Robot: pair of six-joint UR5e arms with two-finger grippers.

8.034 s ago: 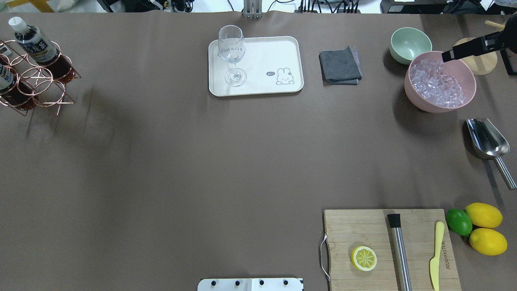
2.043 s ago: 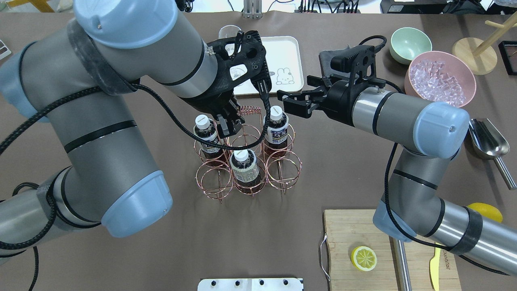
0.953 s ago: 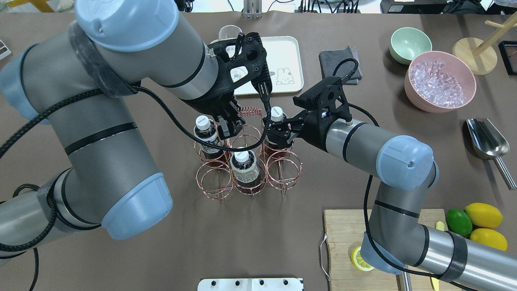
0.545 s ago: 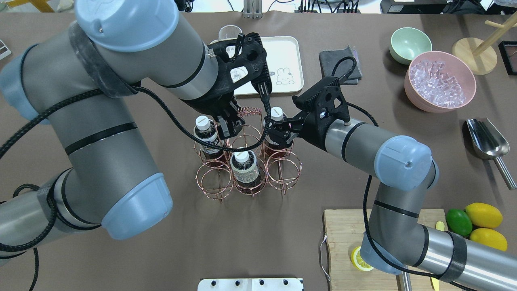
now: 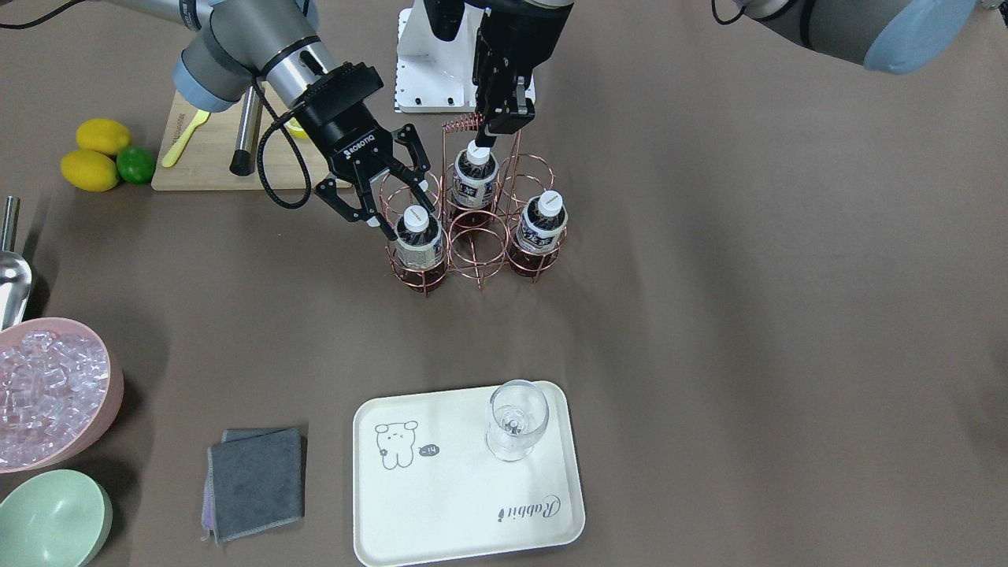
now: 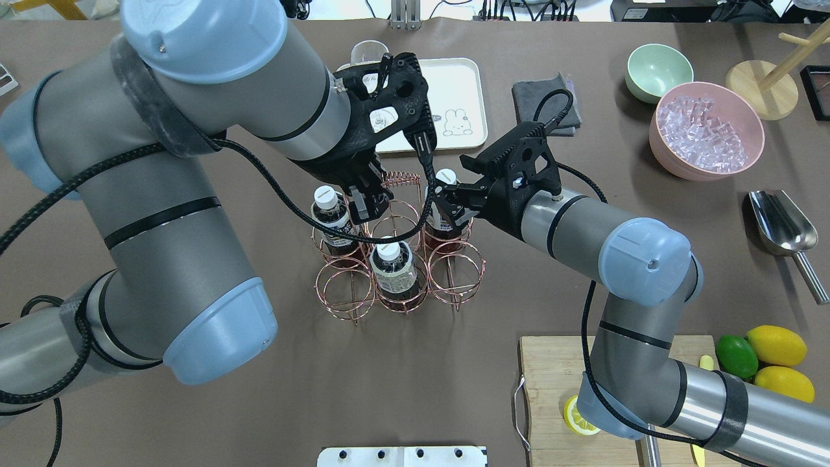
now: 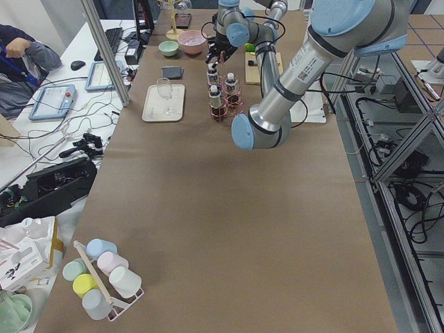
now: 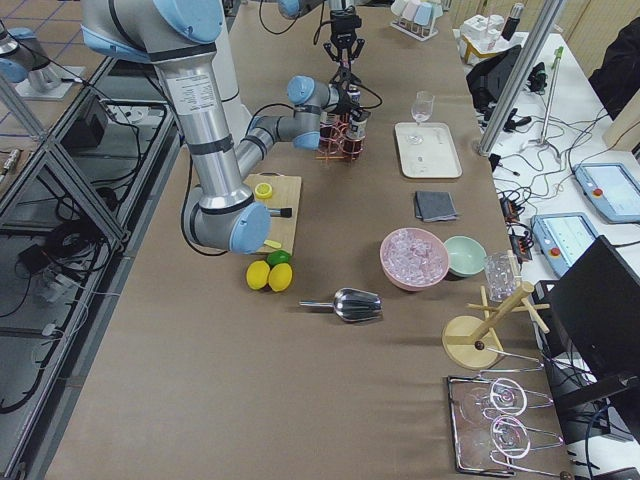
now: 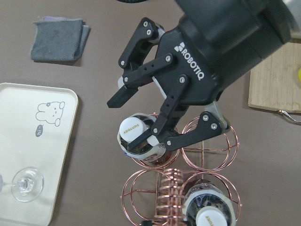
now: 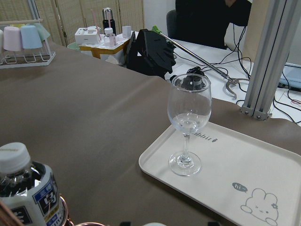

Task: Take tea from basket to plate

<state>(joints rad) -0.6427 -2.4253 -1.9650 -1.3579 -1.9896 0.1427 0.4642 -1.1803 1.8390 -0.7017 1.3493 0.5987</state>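
The copper wire basket [image 5: 480, 253] stands mid-table with three tea bottles in its rings. My right gripper [image 5: 405, 211] is open, its fingers [image 9: 146, 141] on either side of the cap of the tea bottle [image 5: 415, 238] in the corner cell nearest the plate; one pad is against the bottle. My left gripper [image 5: 498, 126] is shut on the basket's handle beside the coil [image 6: 397, 177]. The other two bottles [image 5: 475, 179] [image 5: 542, 222] stand in their cells. The cream plate [image 5: 465, 504] lies beyond the basket and carries a stemmed glass [image 5: 516, 421].
A grey cloth [image 5: 256, 476], a pink bowl of ice [image 5: 47, 390] and a mint bowl [image 5: 51, 520] sit beside the plate. The wooden cutting board [image 5: 205, 161], the lemons and lime [image 5: 98, 157] and a metal scoop [image 6: 781, 224] lie on my right side.
Since 8 s ago the basket has come from the far left to mid-table. In the last second my right gripper's fingers have spread wider around the bottle; the left arm and basket stayed still.
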